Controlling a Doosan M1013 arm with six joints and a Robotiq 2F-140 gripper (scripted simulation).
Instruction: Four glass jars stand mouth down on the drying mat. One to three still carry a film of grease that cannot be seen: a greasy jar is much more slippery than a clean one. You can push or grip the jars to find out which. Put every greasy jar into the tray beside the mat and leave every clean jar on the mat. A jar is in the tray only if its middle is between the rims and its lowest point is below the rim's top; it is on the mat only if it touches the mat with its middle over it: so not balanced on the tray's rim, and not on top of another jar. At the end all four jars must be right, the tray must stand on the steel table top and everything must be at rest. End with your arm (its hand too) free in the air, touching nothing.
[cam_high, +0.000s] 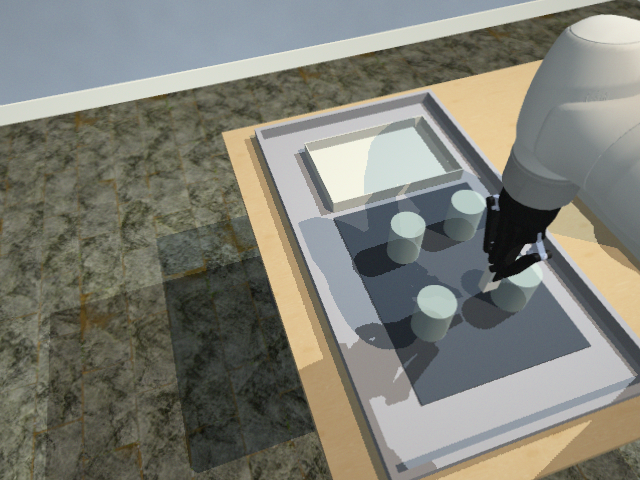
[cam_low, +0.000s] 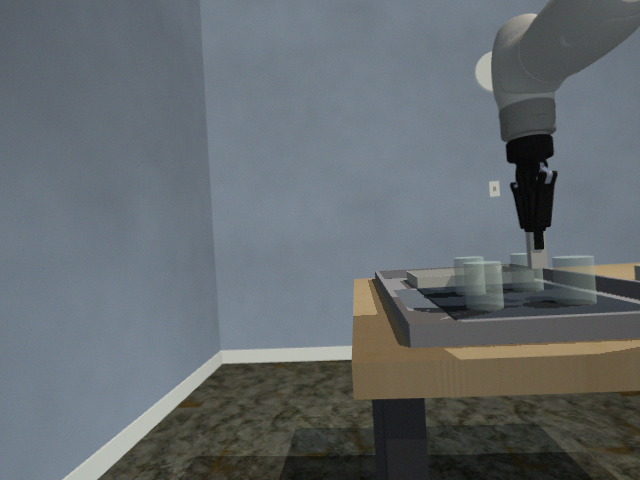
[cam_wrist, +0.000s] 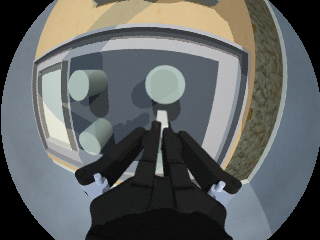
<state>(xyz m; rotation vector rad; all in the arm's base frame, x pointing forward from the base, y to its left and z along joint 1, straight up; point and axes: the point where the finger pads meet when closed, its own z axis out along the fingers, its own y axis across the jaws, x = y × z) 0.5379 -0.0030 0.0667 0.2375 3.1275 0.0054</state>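
Across the steel table top (cam_high: 491, 413) (cam_low: 516, 330) (cam_wrist: 228, 85), the dark drying mat (cam_high: 496, 356) (cam_low: 537, 308) (cam_wrist: 200, 110) carries all four jars, upright cylinders, with the shallow tray (cam_high: 398, 192) (cam_low: 439, 279) (cam_wrist: 65, 105) beside it holding none. My gripper (cam_high: 488, 282) (cam_low: 536, 258) (cam_wrist: 161, 117) is clenched on nothing, its tips low beside the robot-side jar (cam_high: 511, 294) (cam_low: 573, 279) (cam_wrist: 165, 85) farther from the tray; contact I cannot confirm. Closest to the tray stand the robot-side near-tray jar (cam_high: 464, 217) (cam_wrist: 82, 85) and its neighbor (cam_high: 405, 240) (cam_wrist: 95, 137). I judge this a push test for grease; next calls for a slow, low nudge, watching the slide without tipping the glass.
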